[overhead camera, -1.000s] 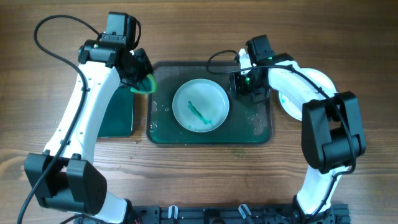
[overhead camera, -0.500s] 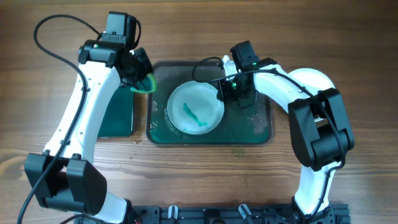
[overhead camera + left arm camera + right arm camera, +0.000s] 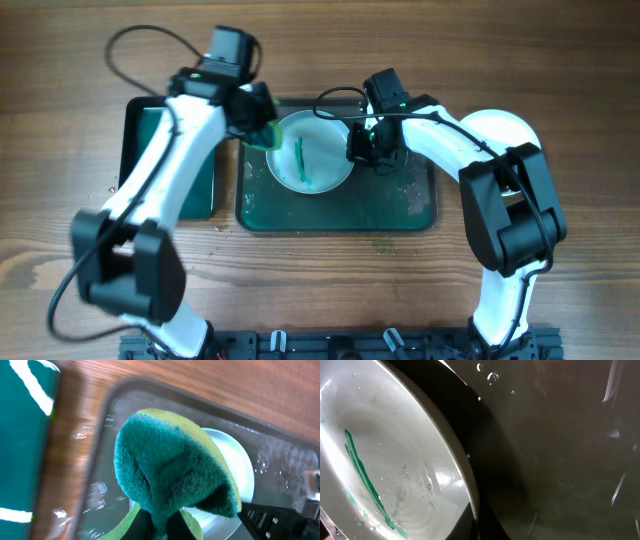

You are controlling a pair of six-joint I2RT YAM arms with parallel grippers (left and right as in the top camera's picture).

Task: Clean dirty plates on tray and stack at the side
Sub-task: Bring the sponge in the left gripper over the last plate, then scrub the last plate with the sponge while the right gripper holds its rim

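Note:
One pale round plate (image 3: 312,152) with a green smear lies in the dark tray (image 3: 340,212), toward its back. My right gripper (image 3: 360,146) is shut on the plate's right rim; in the right wrist view the fingers (image 3: 476,527) pinch the rim of the plate (image 3: 395,460) over the wet tray (image 3: 560,460). My left gripper (image 3: 262,132) is shut on a green-and-yellow sponge (image 3: 170,470) and holds it at the plate's left rim (image 3: 237,465), over the tray (image 3: 107,460).
A bright-green smaller tray (image 3: 170,165) stands left of the dark tray and also shows in the left wrist view (image 3: 20,435). A white plate (image 3: 508,130) lies on the table at the right, partly under my right arm. Water drops lie on the dark tray.
My left arm has swung right with the sponge, from the green tray's edge to the plate's left rim. My right gripper has taken the plate's rim and shifted it toward the tray's back left.

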